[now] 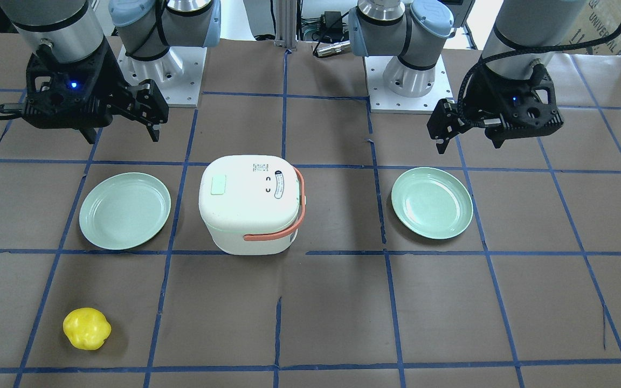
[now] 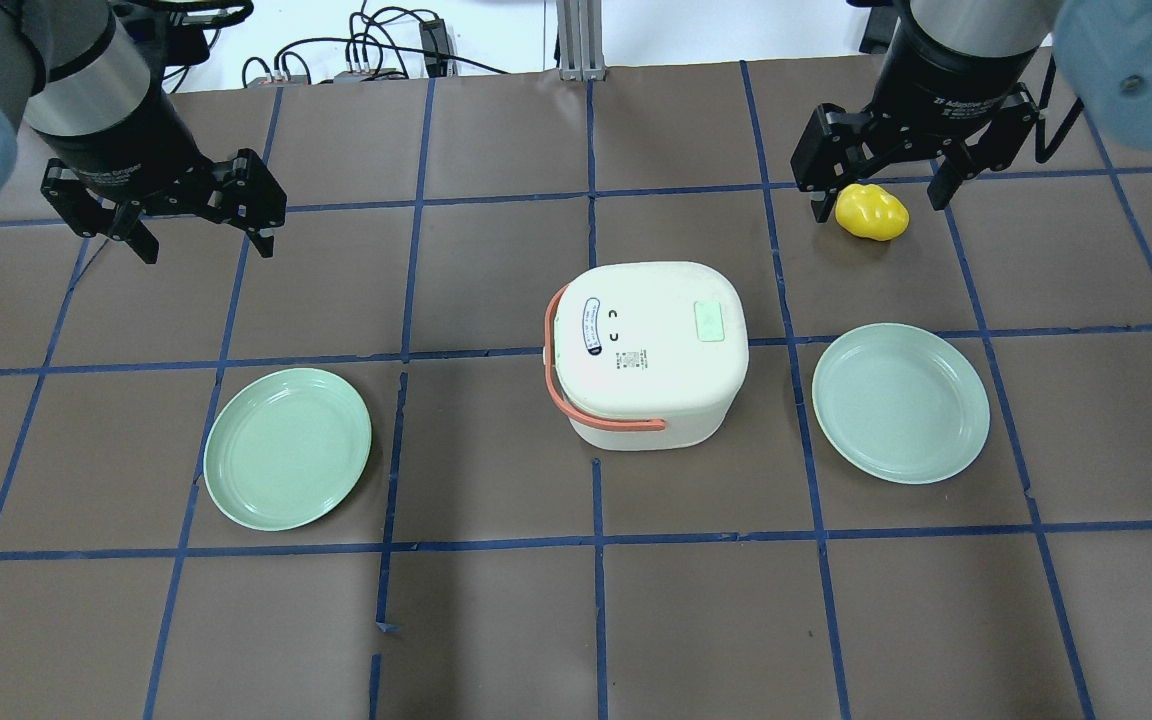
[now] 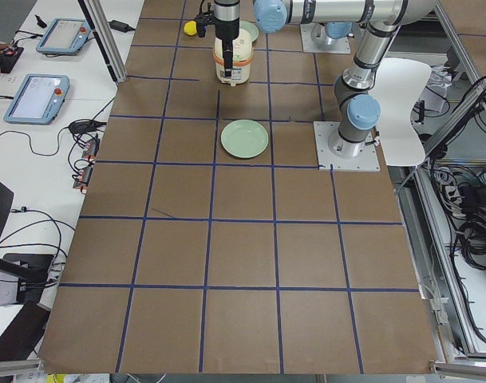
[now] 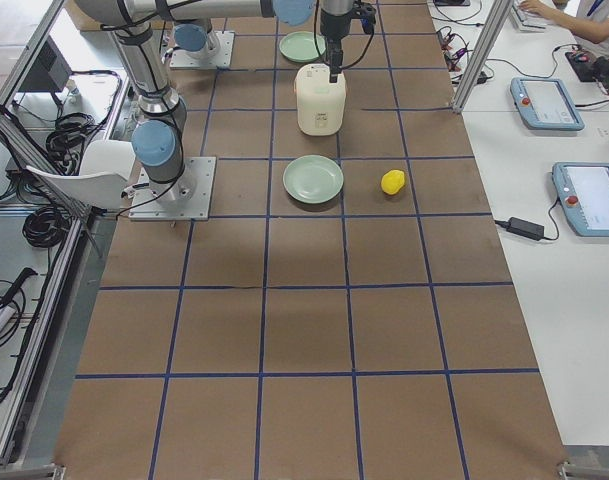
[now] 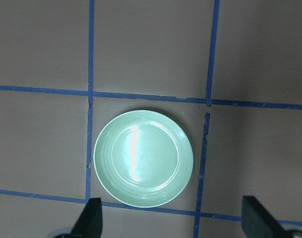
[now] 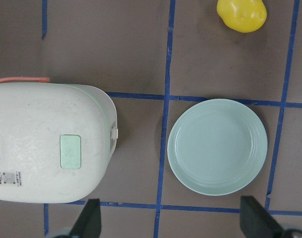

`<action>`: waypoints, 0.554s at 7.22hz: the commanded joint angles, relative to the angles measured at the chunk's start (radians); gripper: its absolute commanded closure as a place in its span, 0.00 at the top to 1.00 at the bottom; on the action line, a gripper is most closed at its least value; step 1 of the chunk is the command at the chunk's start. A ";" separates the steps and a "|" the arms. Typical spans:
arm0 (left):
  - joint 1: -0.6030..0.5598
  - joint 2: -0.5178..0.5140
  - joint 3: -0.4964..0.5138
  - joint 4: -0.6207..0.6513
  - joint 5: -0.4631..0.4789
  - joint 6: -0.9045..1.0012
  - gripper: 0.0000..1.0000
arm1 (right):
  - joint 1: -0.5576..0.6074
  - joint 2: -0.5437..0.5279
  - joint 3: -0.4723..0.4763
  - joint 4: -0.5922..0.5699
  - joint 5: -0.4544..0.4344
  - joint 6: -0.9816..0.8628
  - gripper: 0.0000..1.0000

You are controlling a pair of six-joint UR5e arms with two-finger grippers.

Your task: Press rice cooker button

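The white rice cooker [image 2: 646,355] with an orange handle stands mid-table, lid shut; it also shows in the front view [image 1: 251,205]. Its pale green button [image 2: 708,322] sits on the lid's top, on the robot's right side, and shows in the right wrist view [image 6: 70,151]. My right gripper [image 2: 881,200] is open and empty, high above the table, beyond and to the right of the cooker. My left gripper [image 2: 206,245] is open and empty, far to the cooker's left. Neither touches the cooker.
A green plate [image 2: 286,448] lies left of the cooker, below the left gripper [image 5: 173,220]. A second green plate [image 2: 901,402] lies right of it. A yellow lumpy object [image 2: 871,212] lies on the table at the far right, near the far edge.
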 commanded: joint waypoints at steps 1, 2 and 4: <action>0.000 0.000 0.000 0.000 0.000 0.000 1.00 | 0.000 -0.007 0.012 -0.001 0.000 -0.002 1.00; 0.000 0.000 0.000 0.000 0.000 0.000 1.00 | 0.000 -0.006 0.012 -0.001 0.000 -0.008 1.00; 0.000 0.000 0.000 0.000 0.000 0.000 1.00 | -0.001 0.001 0.014 -0.001 -0.003 -0.010 1.00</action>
